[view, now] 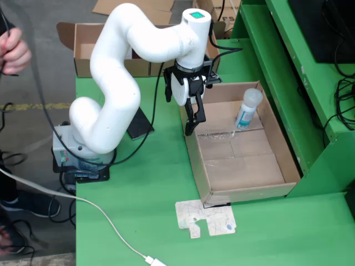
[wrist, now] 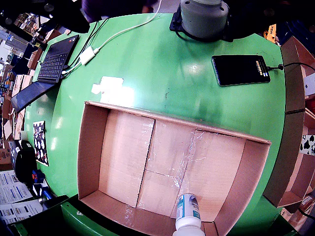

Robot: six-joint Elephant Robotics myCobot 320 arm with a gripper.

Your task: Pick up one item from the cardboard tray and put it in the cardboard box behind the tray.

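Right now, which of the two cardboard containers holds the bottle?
The shallow cardboard tray under the gripper: the bottle stands in its far corner. The cardboard box behind holds no bottle.

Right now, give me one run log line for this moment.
phase: approach | gripper: open, empty, above tray's left wall | bottle: upright in cardboard tray, far corner, untouched | box behind tray: some items visible inside

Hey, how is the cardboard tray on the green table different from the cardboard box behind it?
The cardboard tray sits on the green table near the claw; the cardboard box stands beyond the table's far edge. The tray is wide and shallow, fully in view, with a white bottle in it; the box is partly hidden by the arm, so its contents cannot all be told. Both are brown, open-topped cardboard.
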